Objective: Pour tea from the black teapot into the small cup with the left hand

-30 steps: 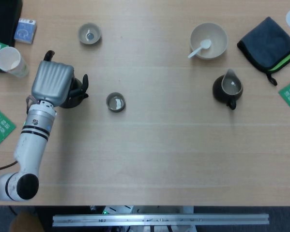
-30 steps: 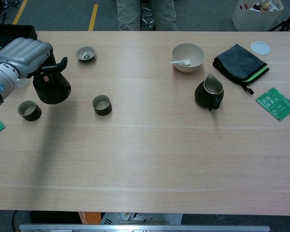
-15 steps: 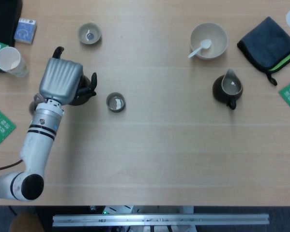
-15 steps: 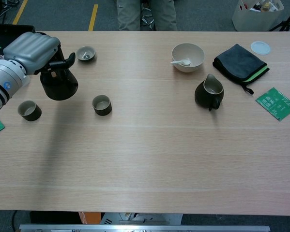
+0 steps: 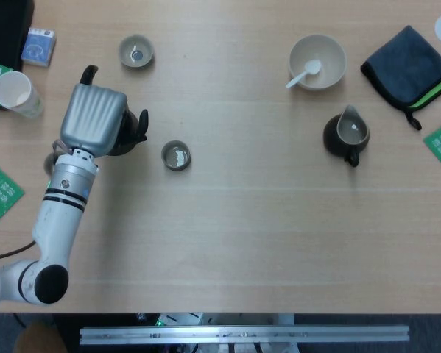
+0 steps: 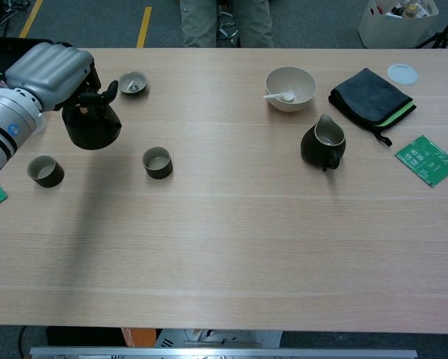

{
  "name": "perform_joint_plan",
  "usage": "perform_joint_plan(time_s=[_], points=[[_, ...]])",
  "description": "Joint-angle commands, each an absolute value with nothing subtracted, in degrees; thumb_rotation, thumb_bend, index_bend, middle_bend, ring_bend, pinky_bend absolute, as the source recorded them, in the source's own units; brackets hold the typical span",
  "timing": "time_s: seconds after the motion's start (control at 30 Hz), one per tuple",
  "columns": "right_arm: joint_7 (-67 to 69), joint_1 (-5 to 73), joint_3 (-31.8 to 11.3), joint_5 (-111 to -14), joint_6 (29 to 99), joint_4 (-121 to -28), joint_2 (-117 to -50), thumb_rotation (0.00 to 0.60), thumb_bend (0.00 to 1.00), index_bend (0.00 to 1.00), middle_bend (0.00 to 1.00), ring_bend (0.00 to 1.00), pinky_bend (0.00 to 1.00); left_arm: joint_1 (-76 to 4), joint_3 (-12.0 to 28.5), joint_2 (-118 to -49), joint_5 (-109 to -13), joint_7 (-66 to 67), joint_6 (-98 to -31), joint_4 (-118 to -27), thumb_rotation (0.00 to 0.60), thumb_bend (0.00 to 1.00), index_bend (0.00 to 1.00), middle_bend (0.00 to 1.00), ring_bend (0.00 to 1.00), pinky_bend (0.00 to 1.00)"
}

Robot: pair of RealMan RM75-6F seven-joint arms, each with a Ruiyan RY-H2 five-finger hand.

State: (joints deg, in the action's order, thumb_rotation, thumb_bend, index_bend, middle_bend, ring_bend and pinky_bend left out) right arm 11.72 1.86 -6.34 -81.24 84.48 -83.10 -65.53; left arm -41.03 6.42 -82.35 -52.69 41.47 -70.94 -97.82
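Left hand [image 6: 48,72] grips the black teapot [image 6: 92,127] from the side, pot lifted off the table [image 6: 246,239] (spout side toward the cups). Small cup [image 6: 157,161] sits on the table just right of the hand, below the pot's level. Another cup [image 6: 45,170] below-left of the hand. Right hand can't be seen in either view.

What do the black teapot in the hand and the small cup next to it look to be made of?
The black teapot, held by the left hand, looks like dark ceramic or cast iron; its matte, barely reflective body leaves that open. The small cup seems to be glazed stoneware: dark, dull outside, paler inside with a faint sheen.
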Motion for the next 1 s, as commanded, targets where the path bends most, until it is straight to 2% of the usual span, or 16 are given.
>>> perform_joint_plan(time_s=[0.03,0.1,0.27,0.33,0.6,0.73,1.0], points=[[11.8,1.8,-6.3,-81.3,84.5,-83.1,-65.5,0.6,0.01,0.18,0.2,0.13,0.14,-40.6,5.7,-82.8,-54.2,41.8,-71.5,-97.4,0.175,0.46,0.92,1.0,1.0,0.17],[11.8,1.8,-6.3,-81.4,84.6,-83.1,-65.5,0.6,0.01,0.18,0.2,0.13,0.14,-40.4,5.5,-83.1,-54.8,42.2,-71.7,-97.1,0.202,0.46,0.91,1.0,1.0,0.17],[11.8,1.7,-6.2,-81.3,84.6,-83.1,-65.5,0.6,0.01,0.18,0.2,0.13,0.14,-40.2,5.5,-83.8,-55.8,42.4,-71.8,-96.5,0.207,0.46,0.91,1.0,1.0,0.17],[11.9,1.6,-6.2,-81.3,84.7,-83.1,-65.5,0.6,0.01,0.18,0.2,0.13,0.14,-40.1,5.4,-84.1,-56.0,42.4,-71.6,-96.2,0.234,0.46,0.91,1.0,1.0,0.17],[12.0,1.6,-6.3,-81.1,84.6,-83.0,-65.4,0.6,0.01,0.18,0.2,0.13,0.14,-39.9,5.5,-85.1,-56.7,43.0,-71.2,-95.6,0.25,0.46,0.91,1.0,1.0,0.17],[12.1,1.6,-6.3,-81.0,84.4,-82.9,-65.5,0.6,0.01,0.18,0.2,0.13,0.14,-40.0,5.4,-85.7,-57.2,44.0,-71.2,-95.1,0.318,0.46,0.91,1.0,1.0,0.17],[12.6,1.4,-6.3,-80.8,84.3,-82.5,-65.6,0.6,0.01,0.18,0.2,0.13,0.14,-40.1,5.9,-87.0,-57.7,44.9,-71.1,-94.3,0.344,0.46,0.91,1.0,0.99,0.17]])
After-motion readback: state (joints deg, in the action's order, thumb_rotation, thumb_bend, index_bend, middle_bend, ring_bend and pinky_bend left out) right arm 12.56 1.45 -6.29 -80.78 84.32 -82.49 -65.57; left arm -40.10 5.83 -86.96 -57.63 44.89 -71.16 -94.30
